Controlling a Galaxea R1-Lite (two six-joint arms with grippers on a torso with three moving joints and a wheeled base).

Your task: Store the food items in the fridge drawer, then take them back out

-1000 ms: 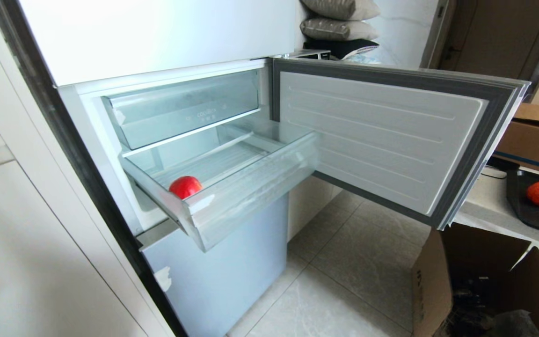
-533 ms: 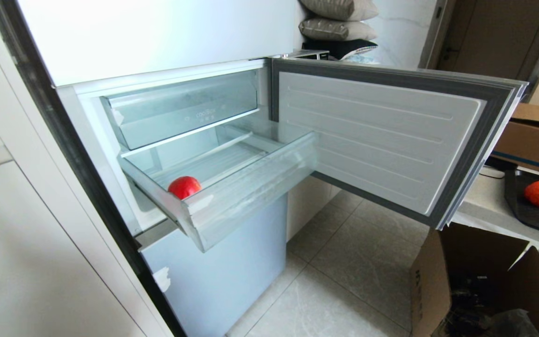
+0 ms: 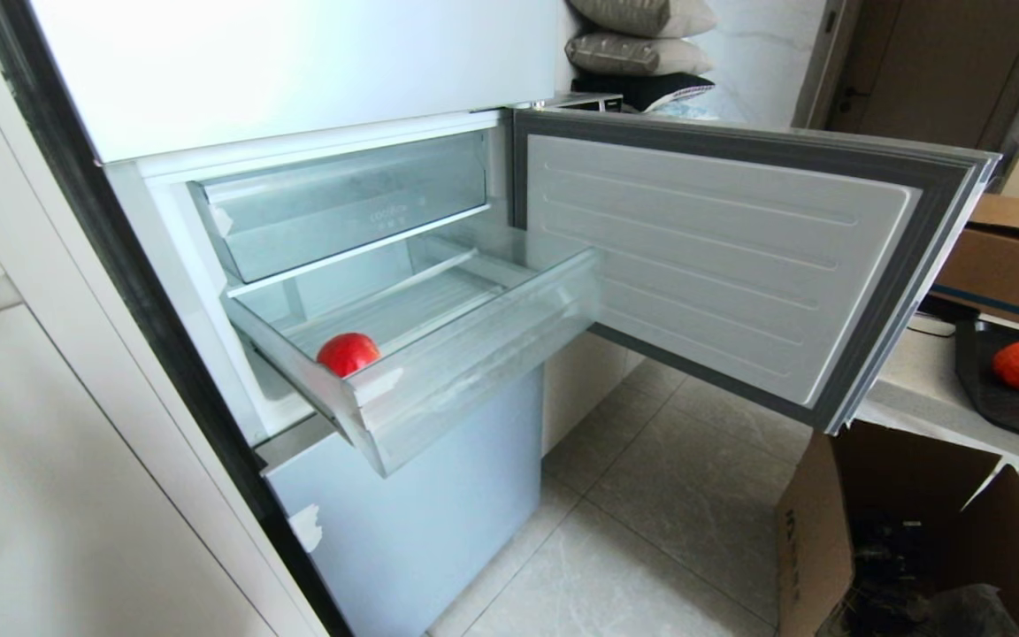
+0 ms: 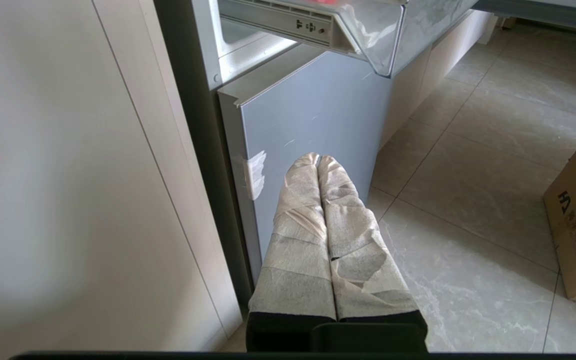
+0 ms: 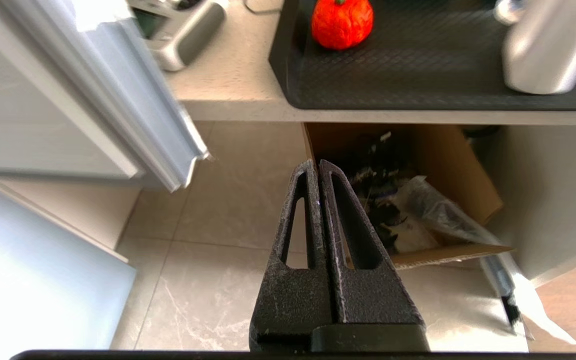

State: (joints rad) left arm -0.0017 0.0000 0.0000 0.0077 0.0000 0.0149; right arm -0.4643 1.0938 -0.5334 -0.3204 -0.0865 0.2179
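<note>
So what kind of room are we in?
Likely a home kitchen: an open fridge with its drawer pulled out, a counter beside it, tiled floor.

L gripper (image 4: 318,159) closed, R gripper (image 5: 316,163) closed — both empty.

Much of the kitchen scene lies out of frame or behind the drawer's frosted front.

The red fruit (image 3: 348,353) in the fridge drawer (image 3: 474,354) shows only its upper part, the rest masked by the drawer's front lip; from the left gripper (image 4: 319,159) only a red sliver shows at the frame's edge. Beyond the right gripper (image 5: 317,164), the orange fruit (image 5: 341,22) is clipped at its top, the steel container (image 5: 548,47) loses its upper part to the frame, and the fridge door (image 5: 133,105) is smeared with blur. The cardboard box (image 5: 448,165) holds a dark jumble too indistinct to name.
</note>
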